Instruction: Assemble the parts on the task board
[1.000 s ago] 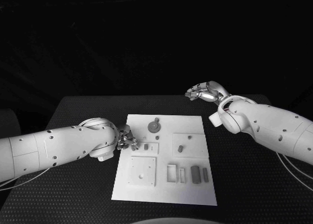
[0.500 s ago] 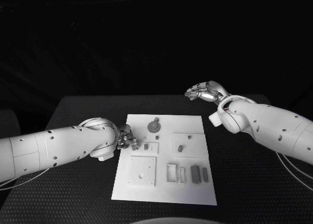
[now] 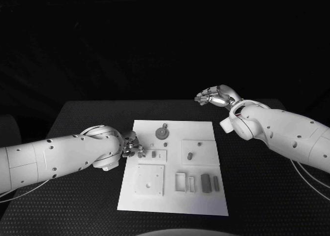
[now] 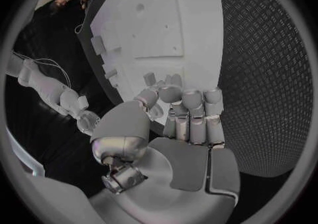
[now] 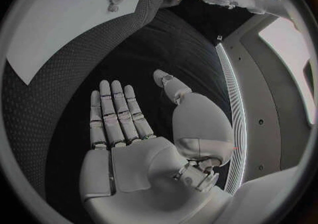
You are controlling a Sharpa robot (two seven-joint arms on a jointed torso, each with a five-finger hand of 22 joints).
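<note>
The task board [image 3: 173,167] lies mid-table, long axis running away from the robot. Left hand [image 3: 132,148] sits at its left edge, fingers curled; can't tell if it's holding anything. Right hand [image 3: 216,96] hovers flat and empty beyond the far right corner.

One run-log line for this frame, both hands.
left hand: fingers curled at white task board left edge, grasp unclear | right hand: open, raised beyond board

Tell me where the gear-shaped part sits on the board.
In the head view, the gear-shaped part lies on the task board near its far edge, left of centre, beyond the left hand.
</note>
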